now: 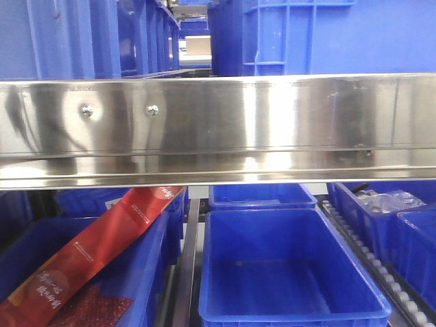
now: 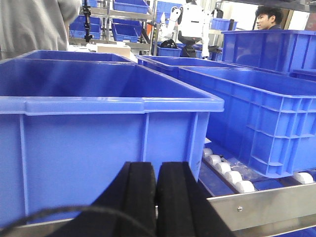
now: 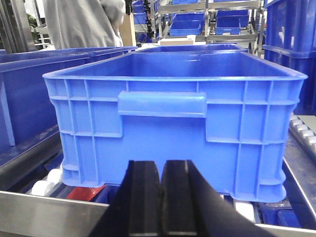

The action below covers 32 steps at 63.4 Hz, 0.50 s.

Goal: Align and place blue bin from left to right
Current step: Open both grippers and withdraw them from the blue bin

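The blue bin (image 2: 84,148), large with smooth walls and a thick rim, fills the left wrist view. It stands on the roller shelf straight in front of my left gripper (image 2: 156,168). That gripper is shut, pads together with nothing between them, just short of the bin's near wall. In the front view the same bin (image 1: 54,41) shows at the upper left, above the steel rail. My right gripper (image 3: 161,165) is shut and empty, low in front of a grid-ribbed blue crate (image 3: 173,123) with a handle. The bin's wall (image 3: 24,98) lies left of that crate.
A shiny steel rail (image 1: 218,122) runs along the shelf's front edge. White rollers (image 2: 224,170) show between bin and crate. Lower-shelf blue tubs (image 1: 286,272) sit below, one holding a red package (image 1: 88,252). A person in grey (image 2: 34,24) stands behind; more shelves lie beyond.
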{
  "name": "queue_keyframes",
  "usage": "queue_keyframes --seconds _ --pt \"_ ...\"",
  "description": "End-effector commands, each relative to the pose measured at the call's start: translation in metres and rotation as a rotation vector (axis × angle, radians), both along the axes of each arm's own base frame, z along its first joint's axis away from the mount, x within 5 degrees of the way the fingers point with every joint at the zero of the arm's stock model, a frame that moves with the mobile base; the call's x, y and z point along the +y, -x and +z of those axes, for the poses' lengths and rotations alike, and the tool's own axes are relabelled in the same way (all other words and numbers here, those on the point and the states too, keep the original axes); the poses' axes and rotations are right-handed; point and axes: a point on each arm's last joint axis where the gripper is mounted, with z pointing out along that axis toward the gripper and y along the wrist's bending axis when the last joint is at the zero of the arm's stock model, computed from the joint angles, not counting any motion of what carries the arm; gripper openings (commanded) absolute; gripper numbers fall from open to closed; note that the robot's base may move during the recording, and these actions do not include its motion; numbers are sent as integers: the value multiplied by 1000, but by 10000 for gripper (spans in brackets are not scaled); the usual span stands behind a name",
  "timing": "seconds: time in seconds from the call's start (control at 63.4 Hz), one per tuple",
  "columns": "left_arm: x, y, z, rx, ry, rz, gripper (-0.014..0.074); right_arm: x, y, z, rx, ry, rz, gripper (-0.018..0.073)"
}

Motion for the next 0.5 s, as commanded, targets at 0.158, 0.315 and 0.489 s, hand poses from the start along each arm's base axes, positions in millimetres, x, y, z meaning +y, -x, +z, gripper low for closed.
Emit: queue_keyframes --seconds 0.158,0.315,0.489 --pt "3 1 -1 -9 -29 71 -8 -1 1 2 -31 7 -1 -70" --pt "1 -2 -18 -129 -114 187 -8 -1 1 2 -31 7 -1 -70" --pt "-2 -16 -74 -248 -92 263 -9 -1 1 2 -31 7 -1 -70"
